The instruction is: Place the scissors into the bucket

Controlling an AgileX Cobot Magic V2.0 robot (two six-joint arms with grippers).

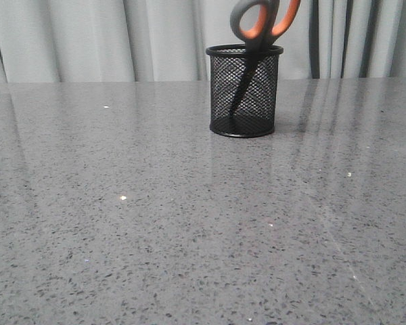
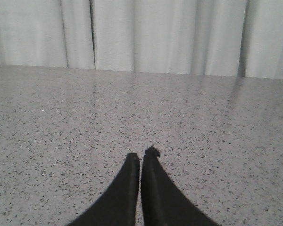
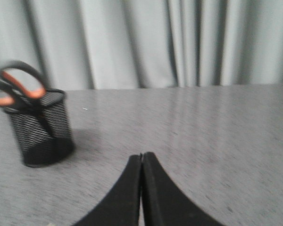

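The black wire-mesh bucket [image 1: 244, 91] stands upright far back on the table, right of centre. The scissors [image 1: 260, 24] stand inside it, blades down, grey and orange handles sticking out above the rim. Both also show in the right wrist view, the bucket [image 3: 40, 129] and the scissors [image 3: 21, 87], blurred. My right gripper [image 3: 142, 155] is shut and empty, well above the table, apart from the bucket. My left gripper [image 2: 141, 154] is shut and empty over bare table. Neither gripper shows in the front view.
The grey speckled tabletop [image 1: 189, 223] fills the front view. Pale curtains [image 1: 122, 40] hang behind the table's far edge.
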